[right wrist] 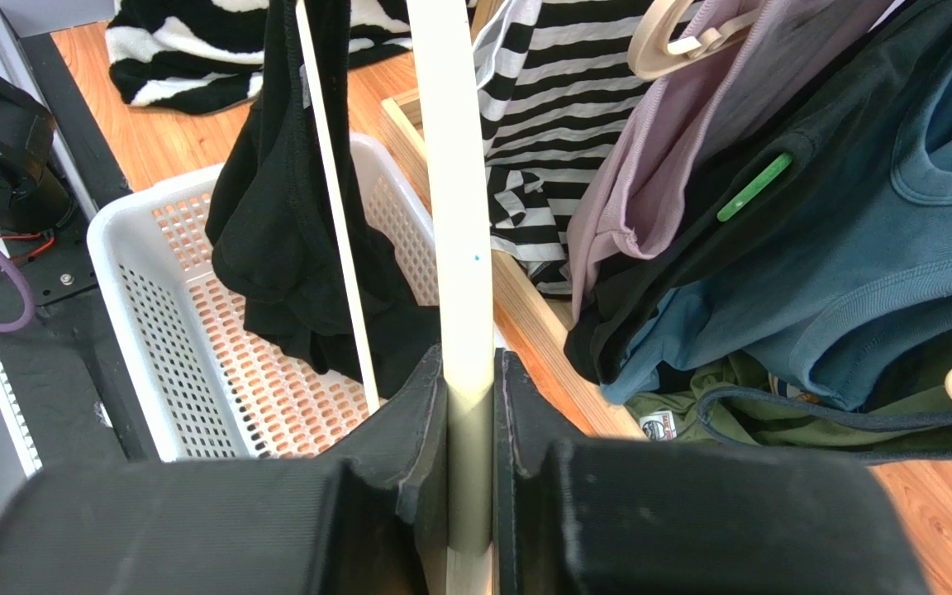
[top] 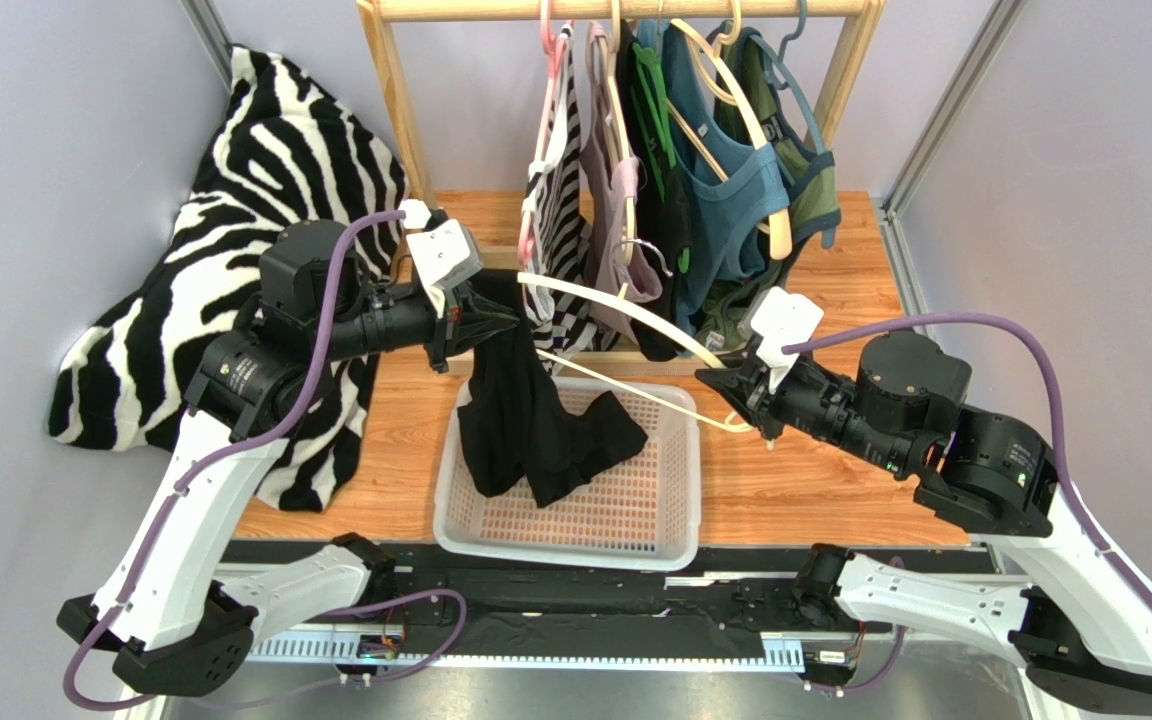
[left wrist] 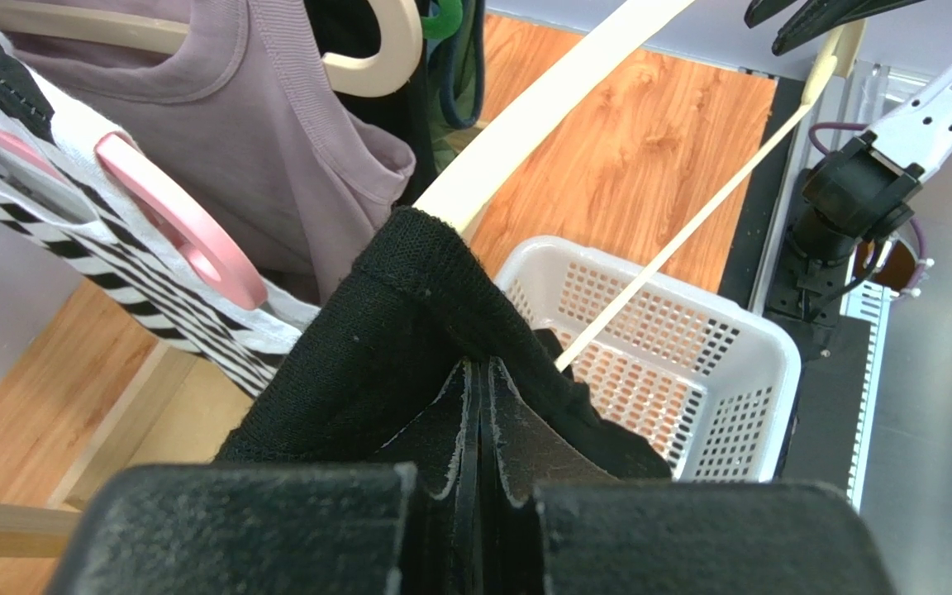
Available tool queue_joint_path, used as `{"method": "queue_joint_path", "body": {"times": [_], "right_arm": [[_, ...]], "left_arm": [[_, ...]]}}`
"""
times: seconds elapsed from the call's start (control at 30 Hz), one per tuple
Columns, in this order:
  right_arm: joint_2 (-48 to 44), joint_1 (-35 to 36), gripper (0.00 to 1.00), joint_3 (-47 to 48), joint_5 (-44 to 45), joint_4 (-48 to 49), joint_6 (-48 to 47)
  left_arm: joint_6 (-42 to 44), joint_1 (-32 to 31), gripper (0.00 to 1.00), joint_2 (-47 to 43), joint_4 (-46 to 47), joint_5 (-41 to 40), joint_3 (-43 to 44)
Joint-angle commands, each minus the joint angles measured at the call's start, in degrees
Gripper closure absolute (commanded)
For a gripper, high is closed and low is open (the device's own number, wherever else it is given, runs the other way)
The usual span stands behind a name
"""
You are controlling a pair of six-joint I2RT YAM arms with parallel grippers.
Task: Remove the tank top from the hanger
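Observation:
The black tank top (top: 530,420) hangs from my left gripper (top: 495,320), its lower part sagging into the white basket (top: 680,510). In the left wrist view the left gripper (left wrist: 484,368) is shut on a fold of the tank top (left wrist: 394,329), and the cream hanger (left wrist: 543,105) runs with one end into the fabric. The right gripper (top: 732,395) is shut on the other end of the hanger (top: 620,318). Seen from the right wrist, the right gripper (right wrist: 471,366) pinches the hanger's arm (right wrist: 459,211), with the tank top (right wrist: 270,211) beyond it over the basket (right wrist: 133,291).
A wooden rack (top: 402,105) at the back carries several tops on hangers: striped (top: 567,180), mauve (top: 605,165), blue (top: 717,195), green (top: 808,165). A zebra-print cloth (top: 237,225) lies at the far left. Grey walls close both sides.

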Motion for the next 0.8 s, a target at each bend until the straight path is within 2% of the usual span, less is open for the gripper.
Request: {"method": "queue_joint_path", "body": {"times": [0.0,0.33,0.53,0.63,0.77], "right_arm": [[-1.45,-0.15,1.0,0.88,0.14,6.21,1.39],[-6.19,-0.06,1.0,-3.6,5.77,3.31,1.13],[-8.48,-0.15,1.0,-4.05,6.82,1.47,1.92],[-9.1,-0.15,1.0,-3.26,6.48,-0.02,2.36],[-11.38,-0.06,1.0,-2.91,6.12,-3.79,2.8]], "left_arm": [[-0.39,0.31,1.0,-0.81,1.71,-0.11,1.55],[-0.13,2.68,1.0,-4.76,-0.75,-0.64,6.3],[1.45,3.39,1.0,-5.47,-1.28,-2.66,5.51],[1.63,3.74,1.0,-5.21,-0.67,-4.85,5.6],[1.46,4.09,1.0,-4.33,1.53,-11.87,8.49]]}}
